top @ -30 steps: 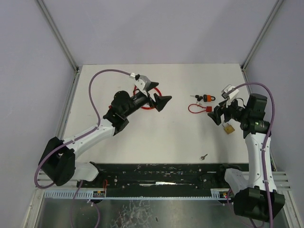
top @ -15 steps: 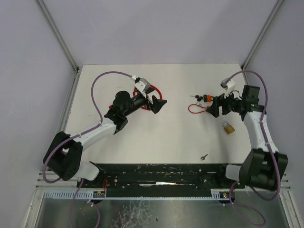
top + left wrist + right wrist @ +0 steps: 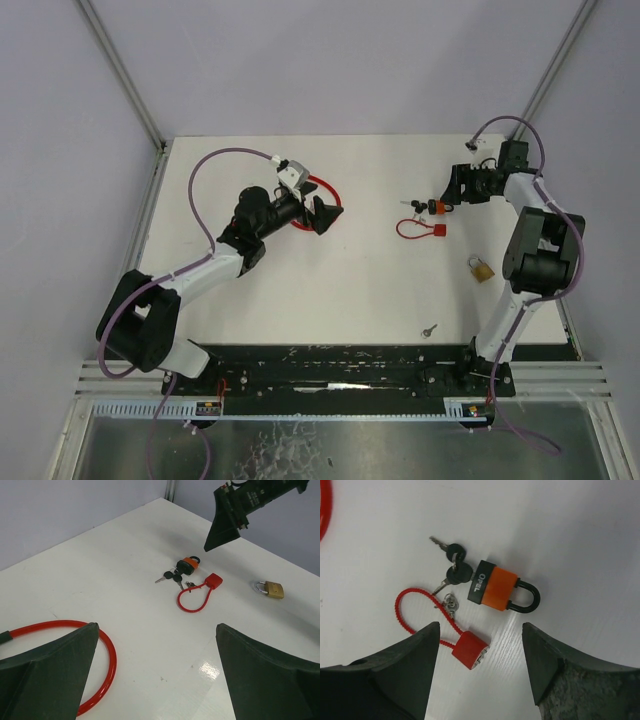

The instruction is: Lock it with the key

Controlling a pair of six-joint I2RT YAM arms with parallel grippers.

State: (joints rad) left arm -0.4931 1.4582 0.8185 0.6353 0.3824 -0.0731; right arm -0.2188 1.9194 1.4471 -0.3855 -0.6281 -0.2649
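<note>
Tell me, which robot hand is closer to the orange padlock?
Right. The right gripper hovers just beside the orange padlock. The left gripper is far off to the other side, by the red cable.

My white counter (image 3: 350, 290) fills the middle of the top view, with plain pale lilac-grey walls (image 3: 330, 60) across the upper frame and down both sides. Aluminium posts (image 3: 120, 70) slant in from the upper corners. Along the bottom edge run a black rail (image 3: 330, 365) and a scuffed metal sheet (image 3: 300, 445).
</note>
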